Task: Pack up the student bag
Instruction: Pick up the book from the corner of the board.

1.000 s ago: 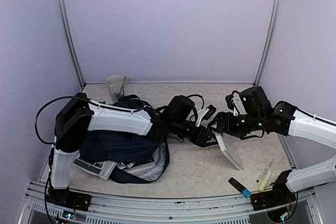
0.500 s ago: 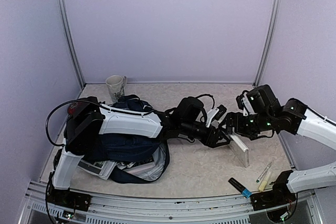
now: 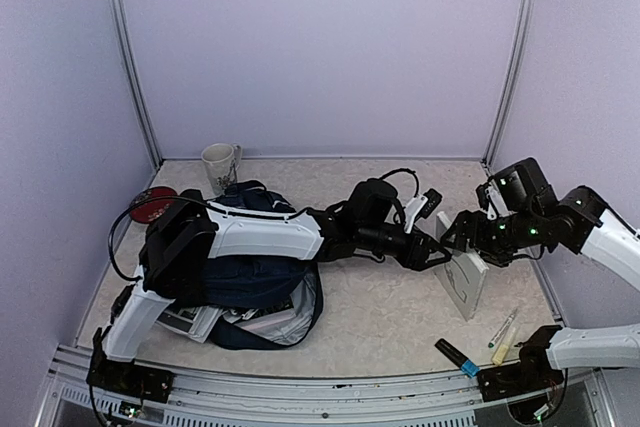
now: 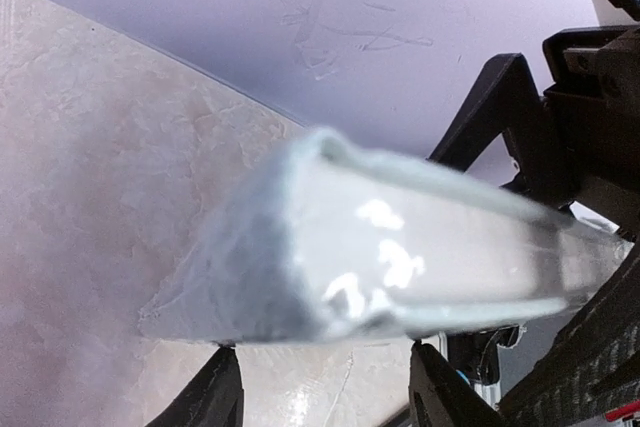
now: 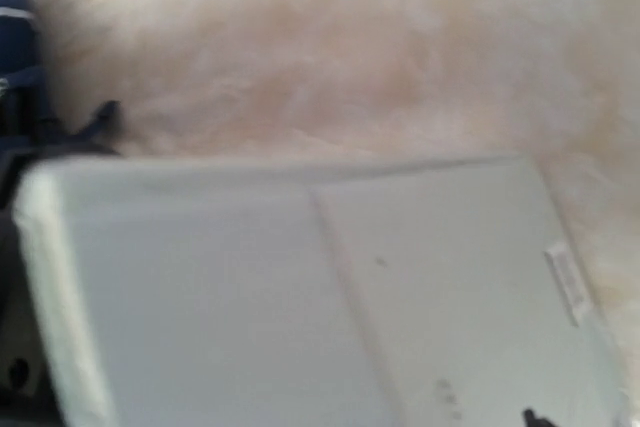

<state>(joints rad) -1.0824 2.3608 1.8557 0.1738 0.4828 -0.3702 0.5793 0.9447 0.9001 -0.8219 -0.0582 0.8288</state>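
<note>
The beige mottled counter (image 3: pixel 370 332) carries the dark navy fabric student bag (image 3: pixel 232 282), which lies slumped under the left arm with its mouth gaping toward the near edge, pale lining showing. Well to the right of the bag, a flat pale grey plastic-wrapped box (image 3: pixel 466 289) stands on edge, tilted. The right hand (image 3: pixel 466 241) is closing on the box's top edge. The left hand (image 3: pixel 434 253) meets the same edge from the bag's side. Its dark fingers (image 4: pixel 222 399) straddle the box, but I cannot tell whether they clamp it.
</note>
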